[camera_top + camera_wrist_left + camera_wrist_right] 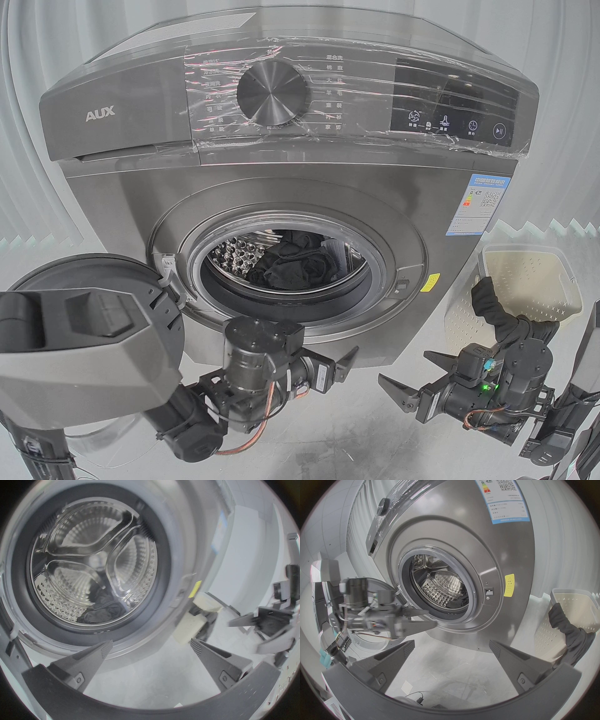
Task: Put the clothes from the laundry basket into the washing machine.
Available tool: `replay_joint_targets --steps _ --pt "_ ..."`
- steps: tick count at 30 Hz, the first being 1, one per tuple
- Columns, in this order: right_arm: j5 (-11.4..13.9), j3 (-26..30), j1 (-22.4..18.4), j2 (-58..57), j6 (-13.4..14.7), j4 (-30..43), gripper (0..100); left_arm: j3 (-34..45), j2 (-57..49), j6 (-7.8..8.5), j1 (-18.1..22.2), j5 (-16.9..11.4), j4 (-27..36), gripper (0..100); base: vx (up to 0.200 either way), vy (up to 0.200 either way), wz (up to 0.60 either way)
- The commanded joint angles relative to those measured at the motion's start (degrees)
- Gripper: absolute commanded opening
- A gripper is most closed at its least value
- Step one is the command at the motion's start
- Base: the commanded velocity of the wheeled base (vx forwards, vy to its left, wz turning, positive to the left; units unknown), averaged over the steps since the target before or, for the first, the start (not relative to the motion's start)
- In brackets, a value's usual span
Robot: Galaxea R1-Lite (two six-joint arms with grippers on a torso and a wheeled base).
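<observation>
Open door [94, 275] beside the left gripper [150, 647], its jaws spread and empty, facing the washing machine [350, 187] drum. Dark clothes [290, 262] lie beyond them, inside. The right gripper [417, 375] is also spread and empty. A dark garment [500, 315] drapes over the laundry basket [544, 256] rim, off to the side of those jaws. Likely best: swing them round and pinch a thick fold.

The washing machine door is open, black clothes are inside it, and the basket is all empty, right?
Not quite. The basket isn't empty: one black piece of clothing hangs over its rim, as the head view shows. The rest is right: the door is open and black clothes lie inside the washing machine.
</observation>
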Motion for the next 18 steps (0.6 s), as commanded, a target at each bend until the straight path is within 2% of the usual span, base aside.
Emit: replay_joint_targets --steps 1,6,7,9,12,14,15,18 --pt "-0.19 3.81 -0.07 -6.03 -0.07 -0.03 100 12.01 -14.71 -2.15 -3.65 0.08 -1.58 100 0.0 0.0 0.0" --pt "-1.51 4.86 -1.04 -9.63 0.01 0.05 100 18.87 -22.01 -2.15 -3.03 0.08 -2.37 100 0.0 0.0 0.0" --pt "-3.35 4.95 -1.74 -11.65 -0.25 0.05 100 20.01 -26.05 -2.41 -2.77 0.08 -2.37 100 0.0 0.0 0.0" --pt "-3.88 4.95 -2.0 -13.67 -1.22 0.58 100 21.07 -28.95 -2.59 -2.77 0.08 -2.37 100 0.0 0.0 0.0" --pt "-3.97 4.95 -2.36 -16.84 -3.33 1.46 100 23.88 -33.17 -4.26 -2.86 -0.01 -2.2 100 0.0 0.0 0.0" --pt "-3.97 4.95 -3.23 -18.07 -3.77 1.99 100 25.64 -34.66 -5.23 -2.86 -0.1 -2.46 100 0.0 0.0 0.0" --pt "-3.88 4.95 -4.99 -19.65 -4.12 2.6 100 27.75 -36.42 -5.93 -2.42 -0.54 -2.72 100 0.0 0.0 0.0" --pt "-3.09 4.95 -8.33 -23.17 -5.0 6.12 100 29.68 -39.94 -6.19 1.1 -0.18 -2.46 100 0.0 0.0 0.0"
